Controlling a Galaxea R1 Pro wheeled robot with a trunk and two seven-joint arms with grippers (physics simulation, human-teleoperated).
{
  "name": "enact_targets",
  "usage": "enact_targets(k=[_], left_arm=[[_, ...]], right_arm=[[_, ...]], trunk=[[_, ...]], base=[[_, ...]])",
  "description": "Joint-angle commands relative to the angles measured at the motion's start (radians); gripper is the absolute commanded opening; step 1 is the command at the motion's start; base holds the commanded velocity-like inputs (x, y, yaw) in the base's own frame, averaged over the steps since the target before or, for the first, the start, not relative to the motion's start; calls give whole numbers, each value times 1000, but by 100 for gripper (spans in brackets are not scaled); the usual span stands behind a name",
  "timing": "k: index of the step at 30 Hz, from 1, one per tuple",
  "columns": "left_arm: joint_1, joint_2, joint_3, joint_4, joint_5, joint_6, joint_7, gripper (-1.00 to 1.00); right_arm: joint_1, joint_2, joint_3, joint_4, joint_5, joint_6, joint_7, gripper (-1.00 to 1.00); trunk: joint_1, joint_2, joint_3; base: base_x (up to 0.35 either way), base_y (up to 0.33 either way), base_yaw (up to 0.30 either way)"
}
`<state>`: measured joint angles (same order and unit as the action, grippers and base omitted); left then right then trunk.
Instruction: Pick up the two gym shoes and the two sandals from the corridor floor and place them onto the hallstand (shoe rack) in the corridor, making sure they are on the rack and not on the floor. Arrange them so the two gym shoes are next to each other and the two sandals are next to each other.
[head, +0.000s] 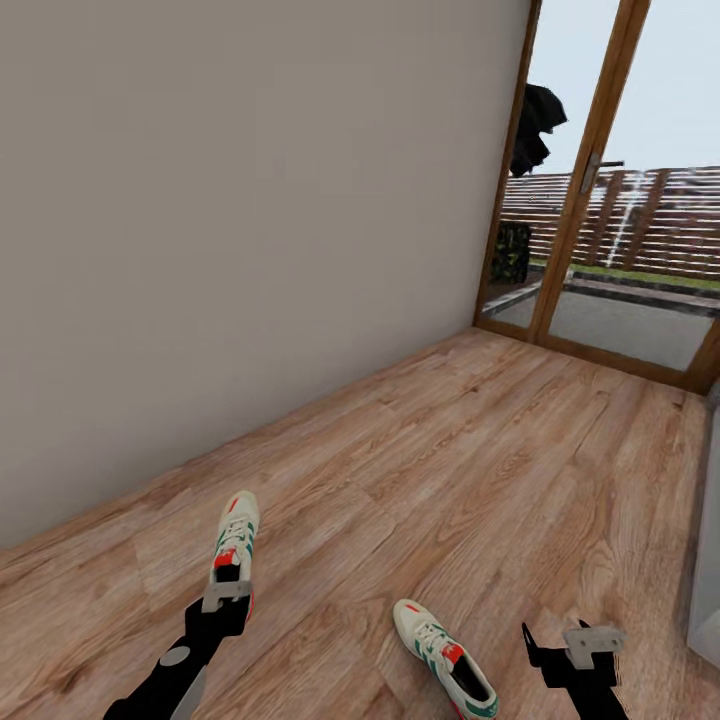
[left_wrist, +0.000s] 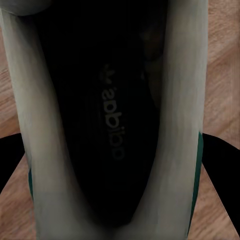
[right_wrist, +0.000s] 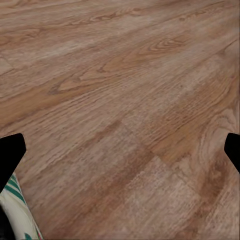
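Left claw (head: 228, 590): low over the heel end of one gym shoe (head: 235, 535), on the head view's left; the arm and mount cover the fingers there, so whether they pinch the shoe cannot be told.
Left wrist view: looks straight down into that gym shoe (left_wrist: 107, 120); pale collar walls on both sides, dark insole with a faint printed logo. Two black shapes, seemingly the fingers (left_wrist: 220, 160), stand outside the shoe walls, cut off by the frame edges; contact with the shoe cannot be made out.
Other gym shoe (head: 445, 655): lies on the corridor floor (head: 450, 450) between the two arms, toe pointing away from the robot; its heel is cropped by the lower edge of the head view.
Right claw (head: 590, 640): hangs above bare planks just right of that shoe, holding nothing; in the right wrist view its dark fingertips (right_wrist: 11, 152) sit far apart at opposite frame edges, so it is spread.
Right wrist view: a sliver of the second gym shoe (right_wrist: 17, 207) with green stripes shows in a corner, mostly cut off.
Background: plain wall (head: 250, 220) on the left; a wood-framed glass door (head: 585, 190) ahead, with a dark shape high on its glass, too unclear to identify.
Right edge of head view: a pale-grey slab (head: 705, 540), largely out of frame.
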<state>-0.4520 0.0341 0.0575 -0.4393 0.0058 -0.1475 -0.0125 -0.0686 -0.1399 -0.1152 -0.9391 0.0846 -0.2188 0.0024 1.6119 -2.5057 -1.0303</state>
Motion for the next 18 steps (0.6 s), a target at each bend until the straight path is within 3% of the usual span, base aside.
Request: enact_targets(k=[1, 4, 5, 6, 9, 10, 12, 15, 18], left_arm=[[0, 0, -4, -3, 0, -4, -2, -100], [0, 1, -7, -21, -3, -4, -4, -100], [-13, 2, -8, -201, -12, 213, -141, -100], [-15, 2, -8, -249, -12, 264, -172, -100], [-53, -6, -18, -437, -13, 445, -248, -100], [-62, -7, -25, -453, -13, 468, -254, -100], [-97, -8, -79, -490, -12, 542, -268, -100], [-124, -8, -145, -505, -13, 586, -273, -100], [-134, -9, -182, -510, -14, 605, -274, -100]], right_arm=[[0, 14, -1, 0, 10, -2, 1, 100], [0, 17, 0, -3, 11, -2, 2, 100], [-1, 10, 47, -24, 18, 7, 8, 100], [-1, 9, 61, -27, 21, 15, 8, 100], [-37, 8, 110, -34, 101, 201, 82, 100], [-44, 8, 114, -35, 113, 225, 101, 100], [-72, 8, 124, -38, 145, 293, 182, 100], [-88, 8, 129, -39, 162, 322, 235, 100], [-93, 9, 131, -40, 170, 332, 253, 100]], trunk=[[0, 0, -1], [0, 0, -1], [0, 0, -1], [0, 0, -1], [0, 0, -1], [0, 0, -1], [0, 0, -1], [0, 0, -1], [0, 0, -1]], base=[[0, 0, -2], [0, 0, 0], [0, 0, 0], [0, 0, 0], [0, 0, 0], [0, 0, 0], [0, 0, 0], [0, 0, 0], [0, 0, 0]])
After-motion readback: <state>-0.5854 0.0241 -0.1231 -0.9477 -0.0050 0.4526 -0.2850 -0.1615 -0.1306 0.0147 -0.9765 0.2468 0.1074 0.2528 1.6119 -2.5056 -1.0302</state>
